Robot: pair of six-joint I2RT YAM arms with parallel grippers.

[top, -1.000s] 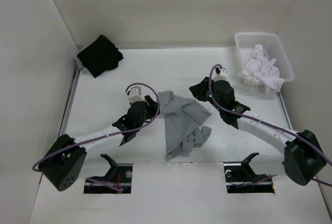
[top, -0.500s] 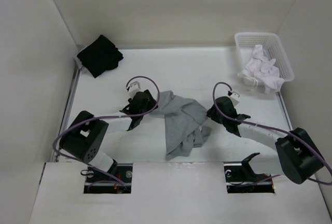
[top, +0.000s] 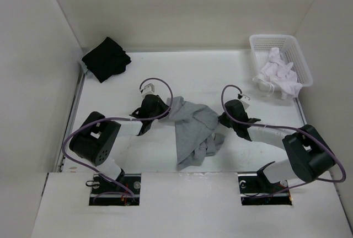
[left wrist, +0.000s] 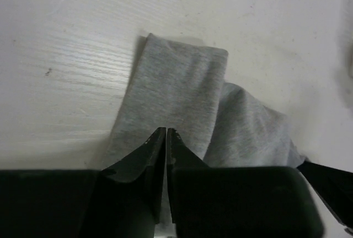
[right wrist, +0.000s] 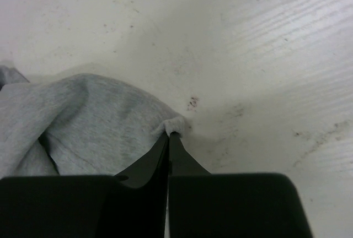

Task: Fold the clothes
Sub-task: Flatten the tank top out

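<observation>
On the table (top: 193, 72), the shirt (top: 193, 130) lies crumpled between both arms. Left gripper (left wrist: 166, 131) is clenched on a flat flap at the shirt's left edge. Right gripper (right wrist: 168, 134) is clenched on only a small tuft at the right edge. I judge the step in hand to be spreading the shirt flat. I raise both ends evenly, draw them apart slowly, and watch the right pinch, since so thin a hold may slip
</observation>
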